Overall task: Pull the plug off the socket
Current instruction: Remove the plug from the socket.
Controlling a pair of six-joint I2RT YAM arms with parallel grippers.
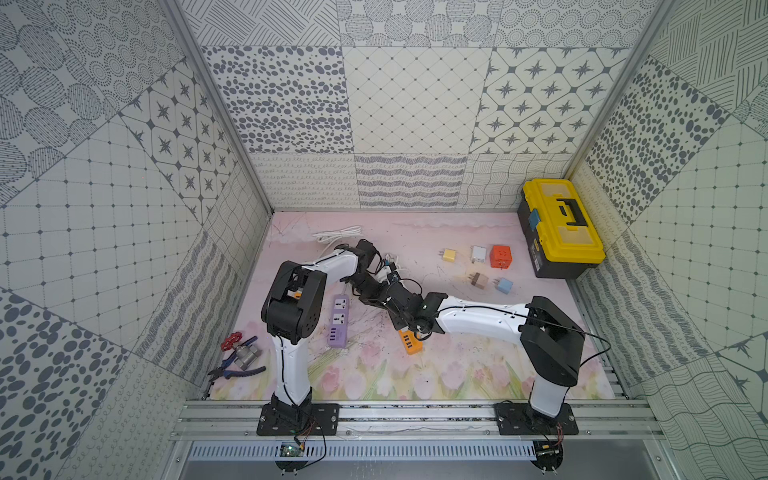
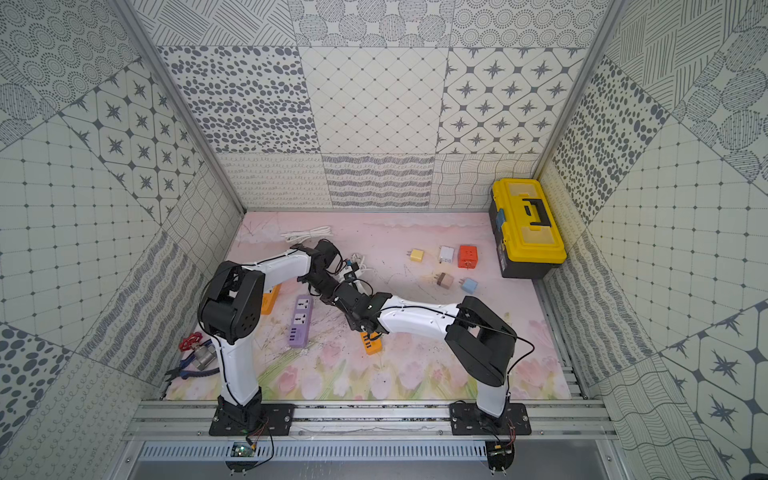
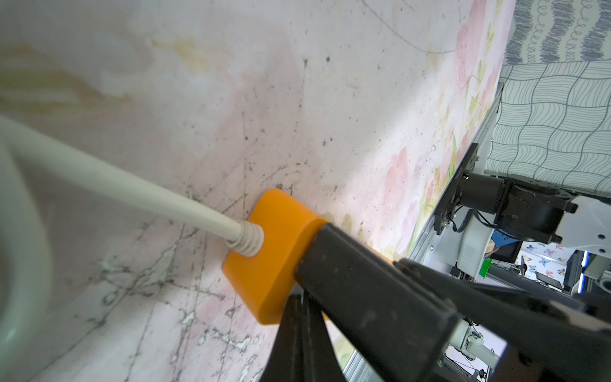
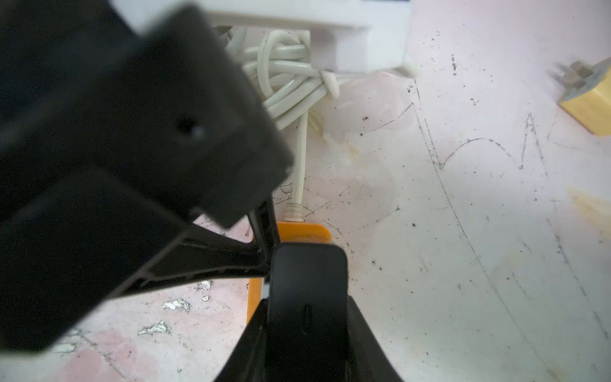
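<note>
Left gripper (image 3: pixel 325 258) fully closed, tip against the cord (image 3: pixel 132 185) end of orange power strip (image 3: pixel 274 258); right gripper (image 4: pixel 307 261) holding a black block over strip; can't tell if left one grips anything.

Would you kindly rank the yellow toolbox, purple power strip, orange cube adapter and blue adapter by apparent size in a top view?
1. yellow toolbox
2. purple power strip
3. orange cube adapter
4. blue adapter

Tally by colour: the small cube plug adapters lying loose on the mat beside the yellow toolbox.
Yellow cube plug adapter: 1
White cube plug adapter: 1
Orange cube plug adapter: 1
Tan cube plug adapter: 1
Light blue cube plug adapter: 1
Total: 5
</note>
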